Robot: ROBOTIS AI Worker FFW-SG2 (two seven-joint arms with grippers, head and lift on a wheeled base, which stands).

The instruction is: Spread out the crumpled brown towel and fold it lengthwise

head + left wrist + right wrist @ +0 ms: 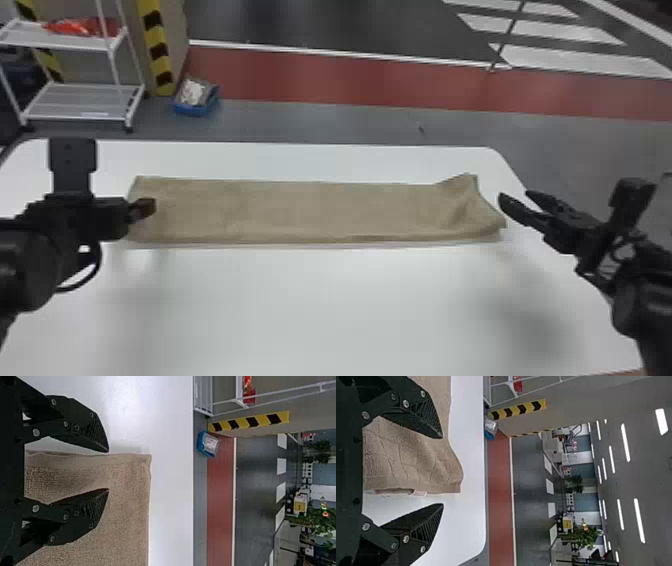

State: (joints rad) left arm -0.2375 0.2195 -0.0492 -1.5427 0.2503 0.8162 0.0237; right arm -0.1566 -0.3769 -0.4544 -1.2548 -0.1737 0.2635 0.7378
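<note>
Head view: the brown towel (310,210) lies as a long band across the far half of the table (320,305). The left gripper (108,470), over the table's left side, and right gripper (443,471), near its right edge, both gape, holding nothing. The cloth looks light and floppy; I'd pinch the rumpled end's corners, nearest the table's right edge.

Strip lights (626,442) are glowing white on the ceiling in the right wrist view. In the head view, soft grey shadows are dimming parts of the bright white table (310,300).
</note>
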